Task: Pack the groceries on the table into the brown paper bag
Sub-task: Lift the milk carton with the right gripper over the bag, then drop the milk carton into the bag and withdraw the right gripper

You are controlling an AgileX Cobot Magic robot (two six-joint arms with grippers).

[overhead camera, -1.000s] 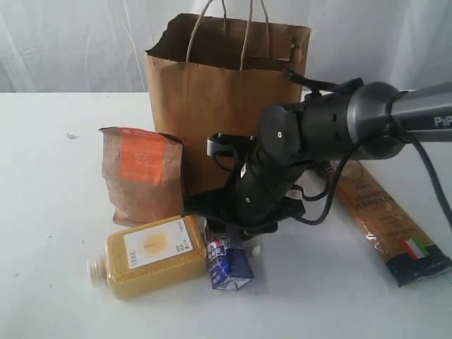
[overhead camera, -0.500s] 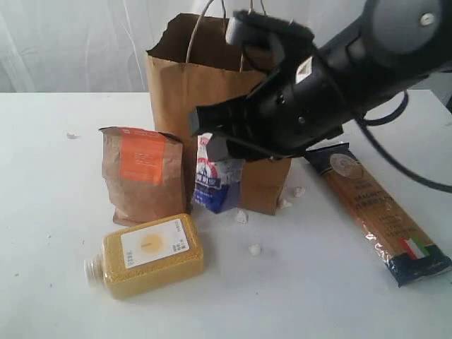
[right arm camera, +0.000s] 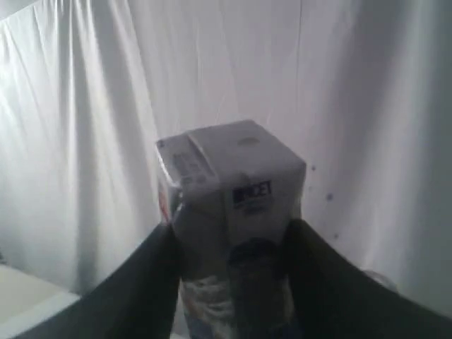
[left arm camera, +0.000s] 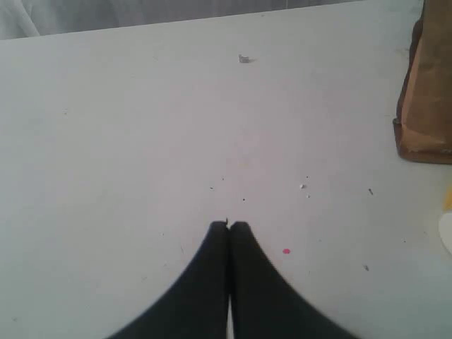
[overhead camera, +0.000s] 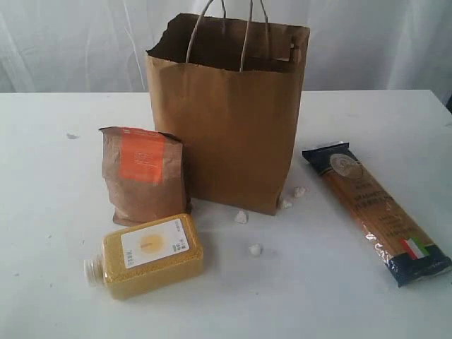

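The brown paper bag (overhead camera: pixel 229 113) stands upright at the back middle of the white table (overhead camera: pixel 63 233). In front of it at the left stands the brown pouch with an orange label (overhead camera: pixel 143 173), and the yellow grain bottle (overhead camera: pixel 147 256) lies on its side nearer the front. The long spaghetti packet (overhead camera: pixel 374 208) lies at the right. My right gripper (right arm camera: pixel 233 236) is shut on the small blue-white carton (right arm camera: pixel 229 205), held up before a white curtain; neither shows in the exterior view. My left gripper (left arm camera: pixel 229 226) is shut and empty above bare tabletop.
Small white crumbs (overhead camera: pixel 256 249) lie in front of the bag. White curtains (overhead camera: pixel 70 42) hang behind the table. In the left wrist view the foot of a brown package (left arm camera: pixel 427 106) shows at the frame's edge.
The right arm lifted the small carton from the table in front of the bag, rose past the bag's front, and has left the exterior view with it. The left gripper stayed shut.
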